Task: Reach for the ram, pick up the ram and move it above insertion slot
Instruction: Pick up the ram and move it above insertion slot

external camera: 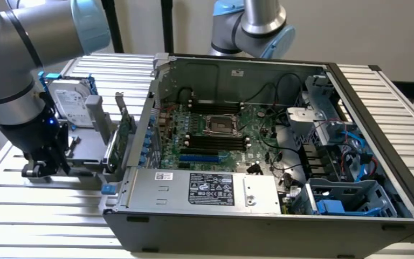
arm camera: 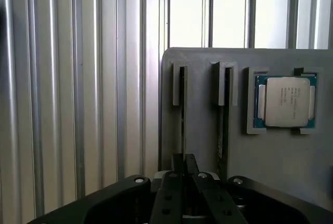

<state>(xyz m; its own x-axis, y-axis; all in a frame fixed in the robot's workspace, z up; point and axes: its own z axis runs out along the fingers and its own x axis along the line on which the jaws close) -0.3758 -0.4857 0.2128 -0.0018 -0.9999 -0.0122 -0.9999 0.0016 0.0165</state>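
Note:
The ram [arm camera: 182, 110] stands on edge in a narrow slot of a grey holder plate [arm camera: 200, 130], showing as a thin dark line. My gripper [arm camera: 184, 159] is right over that slot with its two fingers pressed together around the stick's near end. In the exterior view the gripper [external camera: 43, 166] is down low at the grey holder [external camera: 84, 156] on the exterior view's left, outside the open computer case. The black memory slots [external camera: 218, 141] lie on the green motherboard inside the case, well off to the exterior view's right of the gripper.
A second thin stick [arm camera: 225, 114] stands in the neighbouring slot and a processor chip [arm camera: 285, 101] lies in its recess. A silver hard drive [external camera: 74, 105] and a wider green card with a bracket [external camera: 124, 135] stand upright by the holder. The case wall [external camera: 149, 124] rises between holder and motherboard.

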